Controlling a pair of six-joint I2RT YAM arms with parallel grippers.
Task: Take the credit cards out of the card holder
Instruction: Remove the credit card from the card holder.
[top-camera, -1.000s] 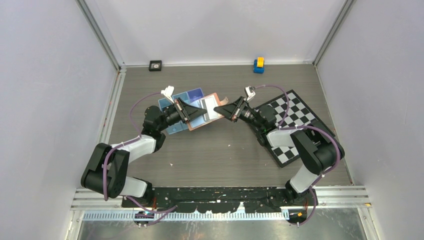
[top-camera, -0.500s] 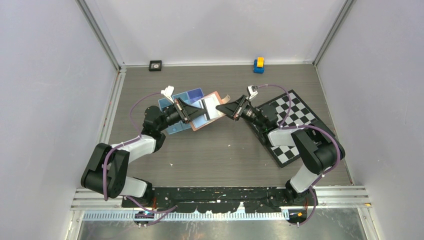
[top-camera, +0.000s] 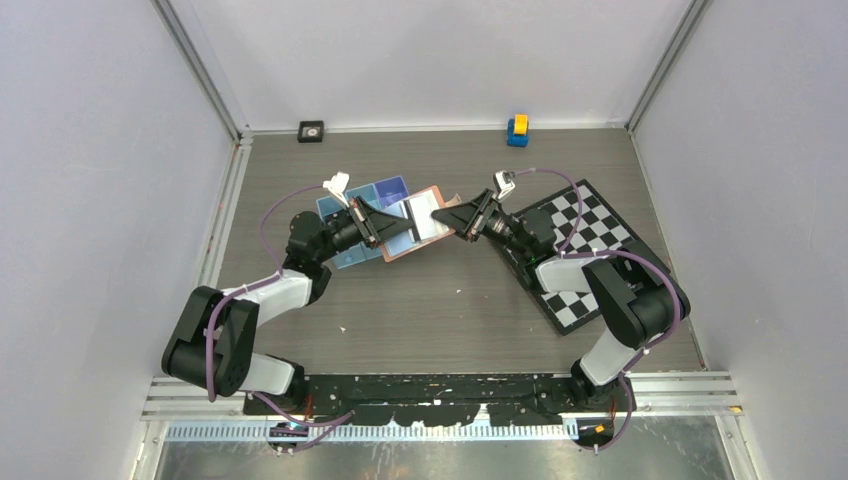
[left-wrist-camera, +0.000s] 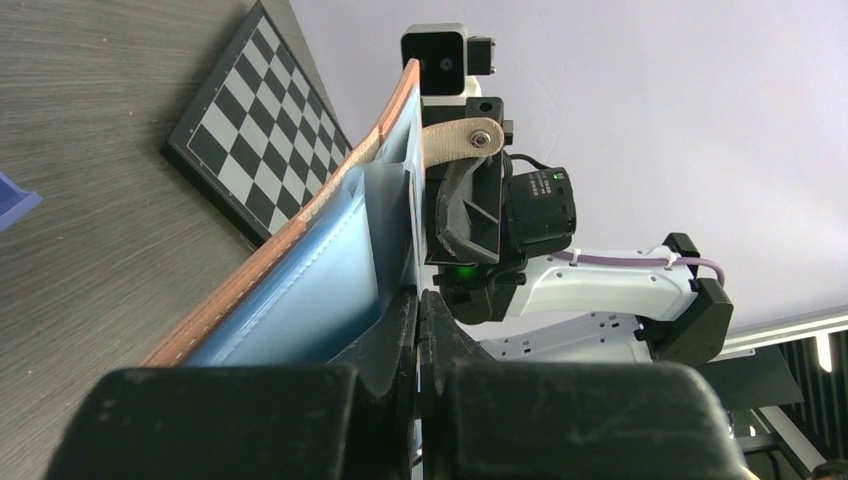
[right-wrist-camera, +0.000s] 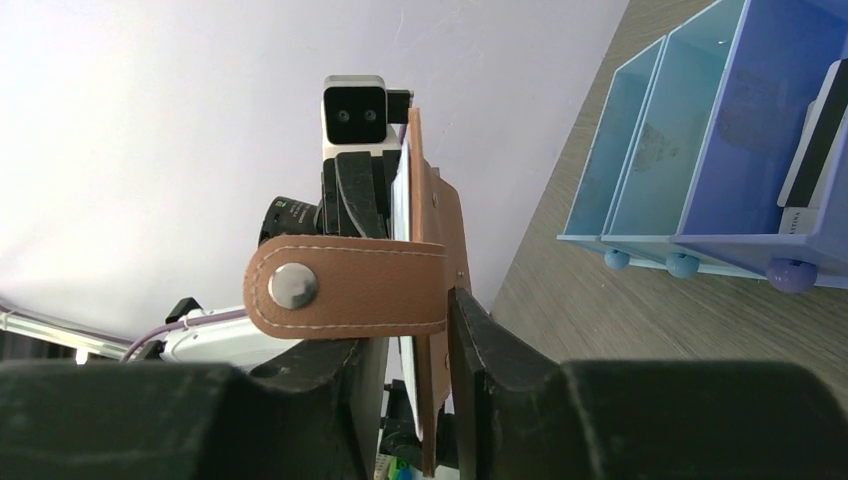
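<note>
Two robot hands are at the tan leather folding card holder (top-camera: 420, 222), which is open just beside the blue plastic compartment tray (right-wrist-camera: 640, 150). The left hand (left-wrist-camera: 418, 305) is pinching shut on its pale blue inner sleeve (left-wrist-camera: 330, 290). The right hand (right-wrist-camera: 415, 335) has its fingers parted around its edge beneath the snap strap (right-wrist-camera: 345, 287). A dark-and-white card (right-wrist-camera: 815, 140) is standing in one tray compartment.

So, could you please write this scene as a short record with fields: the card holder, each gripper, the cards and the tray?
card holder: open, between the two arms
left gripper: shut on the holder's pale inner side
right gripper: fingers on both sides of the leather edge; clamp unclear
credit cards: a white one with a black stripe shows in the holder
blue tray: on the table; a dark card-like item stands in one compartment
</note>
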